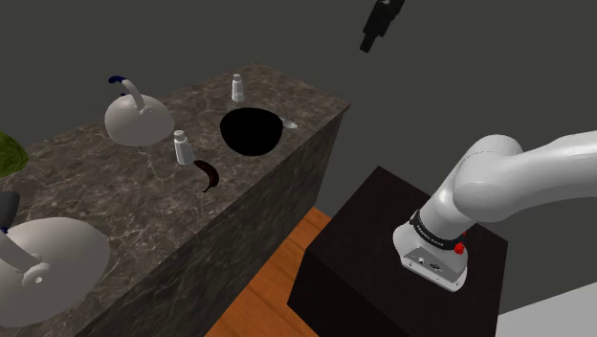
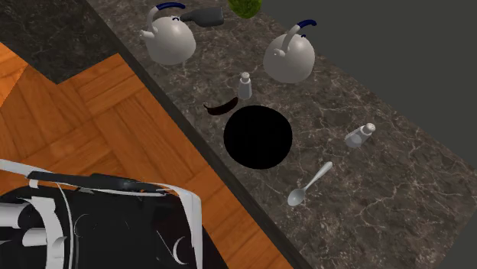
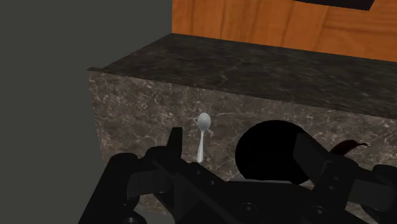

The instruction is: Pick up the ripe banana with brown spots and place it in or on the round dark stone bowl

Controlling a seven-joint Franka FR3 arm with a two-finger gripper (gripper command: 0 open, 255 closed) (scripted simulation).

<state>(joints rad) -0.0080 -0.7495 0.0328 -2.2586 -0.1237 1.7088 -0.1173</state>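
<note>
Banana (image 1: pixel 208 176) (image 2: pixel 222 105) (image 3: pixel 348 147): one, curved, dark brown, lying flat on the table (image 1: pixel 115 211) (image 2: pixel 367 199) (image 3: pixel 254 70) close to its front edge, held by nothing. Bowl (image 1: pixel 251 131) (image 2: pixel 258 137) (image 3: pixel 267 151): round, black, just beside the banana on the same dark veined marble top. Salt shaker (image 1: pixel 182 147) (image 2: pixel 244 85): upright, pale, just beside the banana on the side away from the table's edge. Second shaker (image 1: pixel 237 88) (image 2: pixel 359 135): beyond the bowl, near the far edge. Spoon (image 1: pixel 289 123) (image 2: pixel 309 186) (image 3: pixel 203 133): silver, lying near the bowl on the side away from the banana. Kettles, two, pale grey with blue-tipped handles: one (image 1: pixel 139 117) (image 2: pixel 290 55) near the first shaker, the other (image 1: pixel 43 263) (image 2: pixel 170 37) further along. Pincer (image 1: pixel 369 44) (image 3: pixel 237 137): black, fingers spread wide, empty, high above the table and well apart from the banana. Stand (image 1: pixel 383 249): dark box on a wooden floor (image 1: pixel 277 287) (image 2: pixel 92 115).
</note>
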